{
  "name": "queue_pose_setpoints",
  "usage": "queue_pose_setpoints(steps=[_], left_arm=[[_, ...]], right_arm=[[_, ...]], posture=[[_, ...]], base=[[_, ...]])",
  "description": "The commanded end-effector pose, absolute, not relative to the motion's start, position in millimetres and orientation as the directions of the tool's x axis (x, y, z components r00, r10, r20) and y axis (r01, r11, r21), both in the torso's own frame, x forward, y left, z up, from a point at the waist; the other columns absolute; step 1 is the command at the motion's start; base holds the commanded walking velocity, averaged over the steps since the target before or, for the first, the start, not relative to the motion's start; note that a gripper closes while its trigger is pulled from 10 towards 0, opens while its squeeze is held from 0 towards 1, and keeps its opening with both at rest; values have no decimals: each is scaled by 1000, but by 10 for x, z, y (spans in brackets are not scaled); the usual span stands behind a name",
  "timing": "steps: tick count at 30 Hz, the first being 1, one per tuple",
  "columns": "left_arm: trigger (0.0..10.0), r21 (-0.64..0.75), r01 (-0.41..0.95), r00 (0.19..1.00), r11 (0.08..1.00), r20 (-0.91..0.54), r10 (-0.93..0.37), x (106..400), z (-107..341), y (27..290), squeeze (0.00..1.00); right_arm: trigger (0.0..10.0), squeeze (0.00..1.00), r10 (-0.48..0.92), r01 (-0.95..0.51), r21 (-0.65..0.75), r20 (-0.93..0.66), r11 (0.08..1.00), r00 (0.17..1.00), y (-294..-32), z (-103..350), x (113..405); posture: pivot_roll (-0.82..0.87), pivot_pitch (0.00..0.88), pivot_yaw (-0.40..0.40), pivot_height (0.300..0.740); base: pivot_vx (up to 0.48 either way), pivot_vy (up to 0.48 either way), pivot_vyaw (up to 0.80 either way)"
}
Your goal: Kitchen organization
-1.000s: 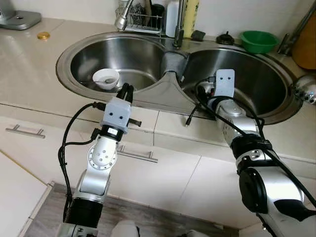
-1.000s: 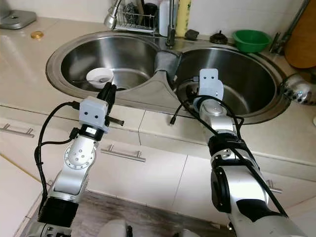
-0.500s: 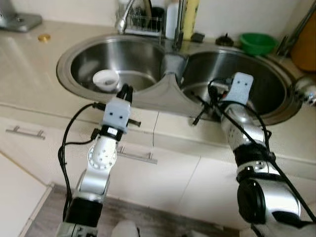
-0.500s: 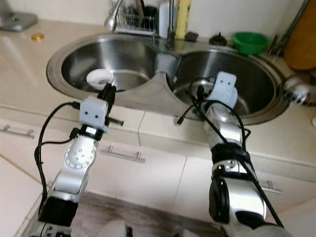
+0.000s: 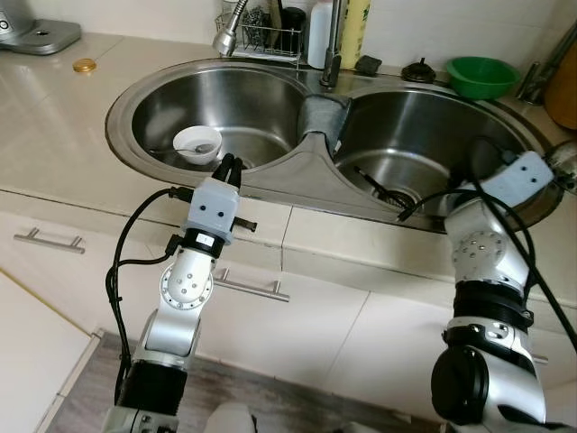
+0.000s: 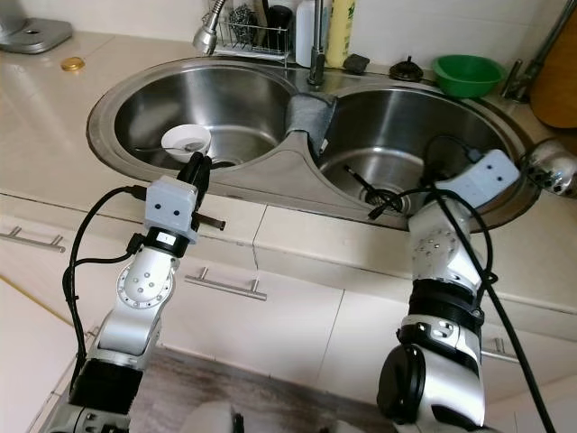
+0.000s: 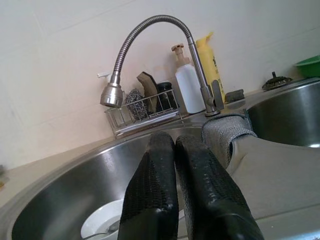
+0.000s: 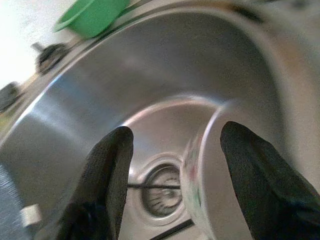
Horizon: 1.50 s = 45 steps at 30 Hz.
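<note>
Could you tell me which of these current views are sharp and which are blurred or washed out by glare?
Both eye views are sharp, with soft reflections on the steel sink. Left wrist view: crisp on the faucet. Right wrist view: smeared, its basin blurred and brightly reflecting.

The double sink is brushed stainless steel, softly glossy. A grey woven cloth drapes its divider. The worktop looks like smooth, glossy beige stone. The left end effector has fingers of matt, pebbled black rubber.
</note>
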State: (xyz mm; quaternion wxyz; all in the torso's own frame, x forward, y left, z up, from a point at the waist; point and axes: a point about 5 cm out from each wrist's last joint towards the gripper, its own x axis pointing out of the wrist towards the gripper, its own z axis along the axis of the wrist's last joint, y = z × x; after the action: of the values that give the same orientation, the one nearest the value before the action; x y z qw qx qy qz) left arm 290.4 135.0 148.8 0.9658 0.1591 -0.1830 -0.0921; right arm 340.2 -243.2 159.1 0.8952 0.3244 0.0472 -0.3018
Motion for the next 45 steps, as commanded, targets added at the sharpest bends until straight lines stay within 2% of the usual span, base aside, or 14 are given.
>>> queue_pose_setpoints(steps=[1, 8, 9, 10, 11, 12, 14, 16, 18, 19, 28, 32, 36, 45], left_arm=[[10000, 345, 119, 920, 931, 315, -235, 2919, 1481, 1355, 0], [10000, 343, 120, 921, 932, 313, -234, 2923, 1477, 1353, 0], [10000, 343, 120, 920, 932, 313, -234, 2924, 1477, 1353, 0], [10000, 343, 120, 920, 932, 314, -234, 2925, 1477, 1355, 0], [10000, 343, 119, 920, 932, 314, -233, 2925, 1477, 1355, 0], [10000, 340, 118, 920, 933, 317, -232, 2924, 1483, 1360, 0], [10000, 340, 118, 919, 933, 318, -232, 2924, 1485, 1362, 0], [10000, 336, 121, 919, 934, 317, -233, 2925, 1486, 1360, 0], [10000, 329, 125, 917, 936, 321, -236, 2917, 1488, 1353, 0], [10000, 327, 127, 916, 937, 322, -237, 2913, 1488, 1348, 0], [10000, 306, 129, 921, 943, 315, -228, 2921, 1484, 1356, 0], [10000, 302, 137, 927, 943, 297, -230, 2931, 1469, 1353, 0], [10000, 299, 140, 925, 944, 301, -233, 2941, 1484, 1338, 0], [10000, 287, 116, 918, 951, 335, -213, 2959, 1556, 1367, 0]], right_arm=[[10000, 0, -525, 629, 535, -357, 564, 773, -2502, 1452, 3317], [10000, 0, -489, 592, 529, -339, 608, 804, -2412, 1492, 3306], [10000, 0, -470, 557, 517, -302, 650, 829, -2362, 1539, 3328], [10000, 0, -427, 490, 504, -244, 711, 871, -2261, 1622, 3357], [10000, 0, -414, 473, 503, -231, 723, 880, -2235, 1641, 3364], [10000, 0, -328, 356, 482, -144, 800, 934, -2085, 1757, 3392], [10000, 0, -287, 303, 463, -105, 833, 952, -2014, 1807, 3398], [10000, 0, -142, 125, 353, 22, 927, 990, -1754, 1966, 3392], [10000, 0, 6, -33, 238, 115, 971, 993, -1527, 2037, 3329], [10000, 0, 41, -68, 203, 136, 977, 990, -1472, 2041, 3300], [10000, 0, 108, -115, 28, 176, 993, 978, -1382, 2007, 3209], [10000, 0, 121, -122, -9, 187, 992, 975, -1369, 1990, 3174], [10000, 0, 134, -122, -72, 205, 990, 969, -1351, 1962, 3132], [10000, 0, 143, -125, -88, 234, 988, 962, -1292, 1942, 3084]], posture=[[159, 0, -29, 740], [158, 0, -28, 740], [158, 0, -28, 740], [159, 0, -28, 740], [159, 0, -28, 740], [160, 0, -28, 740], [160, 0, -28, 740], [161, 0, -29, 740], [160, 0, -31, 740], [161, 0, -31, 740], [160, 0, -32, 740], [159, 0, -32, 740], [157, 0, -33, 740], [159, 0, -32, 740]], base=[[0, 0, 0], [0, 0, 0], [0, 0, 0], [0, 0, 0], [0, 0, 0], [0, 0, 0], [0, 0, 0], [0, 0, 0], [0, 0, 0], [0, 0, 0], [0, 0, 0], [0, 0, 0], [0, 392, 0], [0, 480, 0]])
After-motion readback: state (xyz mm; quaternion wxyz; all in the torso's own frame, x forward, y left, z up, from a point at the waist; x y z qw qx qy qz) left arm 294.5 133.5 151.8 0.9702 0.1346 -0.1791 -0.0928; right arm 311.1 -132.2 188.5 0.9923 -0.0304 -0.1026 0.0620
